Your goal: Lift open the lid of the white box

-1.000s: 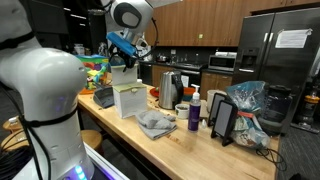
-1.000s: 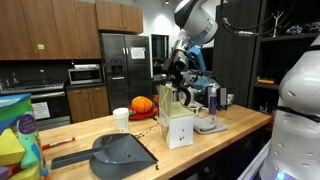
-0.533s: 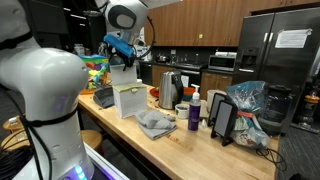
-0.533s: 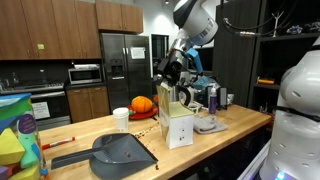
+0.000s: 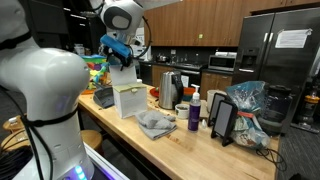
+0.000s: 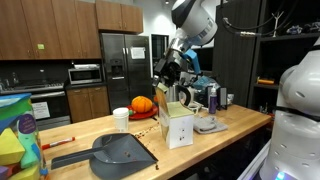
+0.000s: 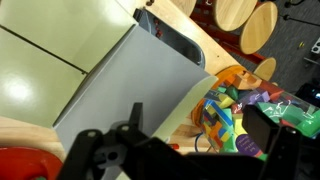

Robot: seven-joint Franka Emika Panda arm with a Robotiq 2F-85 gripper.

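white box [image 5: 129, 100] stands on the counter [image 5: 180, 142], its lid [image 5: 122, 77] tilted up over the back edge. in an exterior view, dustpan [image 5: 103, 97] lies just left of it, cloth [image 5: 155, 123] to its right, bottle [image 5: 194, 116] past the cloth, kettle [image 5: 168, 82] behind.

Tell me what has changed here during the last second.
The gripper, at the raised lid of the white box, shifted slightly sideways, tipping the lid a little further open. The box, the dustpan and the grey cloth stayed where they were.
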